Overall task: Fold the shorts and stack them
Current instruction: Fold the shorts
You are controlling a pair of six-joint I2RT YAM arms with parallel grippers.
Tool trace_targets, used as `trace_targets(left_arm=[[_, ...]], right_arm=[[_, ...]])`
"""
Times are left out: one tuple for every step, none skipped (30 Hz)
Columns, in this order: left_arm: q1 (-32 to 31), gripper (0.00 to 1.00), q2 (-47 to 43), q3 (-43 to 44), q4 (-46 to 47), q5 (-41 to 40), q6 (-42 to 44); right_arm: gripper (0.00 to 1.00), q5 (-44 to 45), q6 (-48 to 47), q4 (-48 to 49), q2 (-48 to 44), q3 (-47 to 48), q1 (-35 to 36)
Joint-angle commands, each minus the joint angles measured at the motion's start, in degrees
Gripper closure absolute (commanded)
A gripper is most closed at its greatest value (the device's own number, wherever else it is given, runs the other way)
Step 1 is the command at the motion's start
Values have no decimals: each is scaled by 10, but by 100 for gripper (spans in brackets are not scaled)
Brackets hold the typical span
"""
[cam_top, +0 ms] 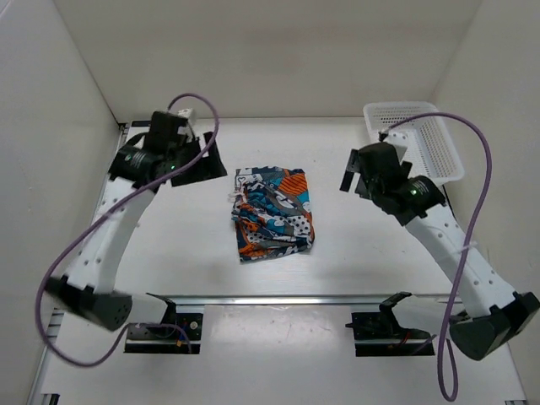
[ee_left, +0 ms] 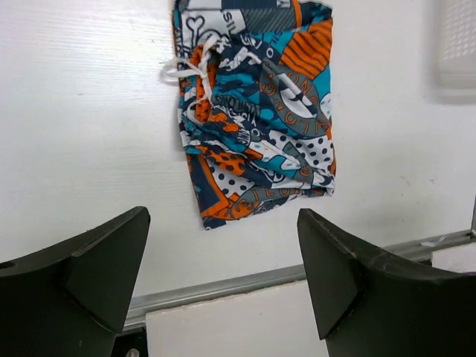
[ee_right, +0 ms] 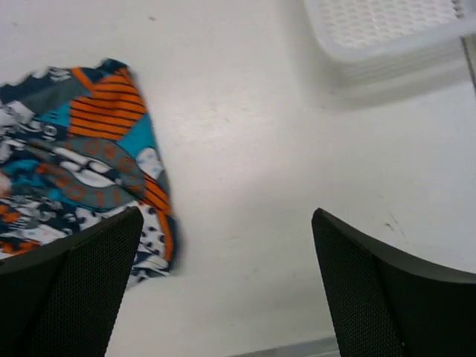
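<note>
The shorts [cam_top: 272,213] lie folded into a compact bundle in the middle of the white table, print in teal, orange, navy and white. They show in the left wrist view [ee_left: 256,111], white drawstring at their left side, and at the left of the right wrist view [ee_right: 78,178]. My left gripper [cam_top: 200,160] is open and empty, raised to the left of the shorts. My right gripper [cam_top: 359,180] is open and empty, raised to their right. Neither touches the cloth.
A white plastic mesh basket [cam_top: 418,139] stands at the back right, also in the right wrist view [ee_right: 387,30]. A metal rail [cam_top: 278,298] runs across the near table edge. White walls enclose the table on three sides.
</note>
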Motion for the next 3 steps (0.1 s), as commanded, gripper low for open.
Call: trace_targets(left_arm=[[7, 8, -103, -45, 11, -51, -22], [14, 7, -124, -54, 11, -67, -29], [14, 6, -143, -62, 17, -78, -35]], right_arm=[[2, 67, 22, -72, -62, -42, 0], [2, 67, 22, -72, -75, -61, -5], [2, 73, 22, -78, -88, -68, -5]])
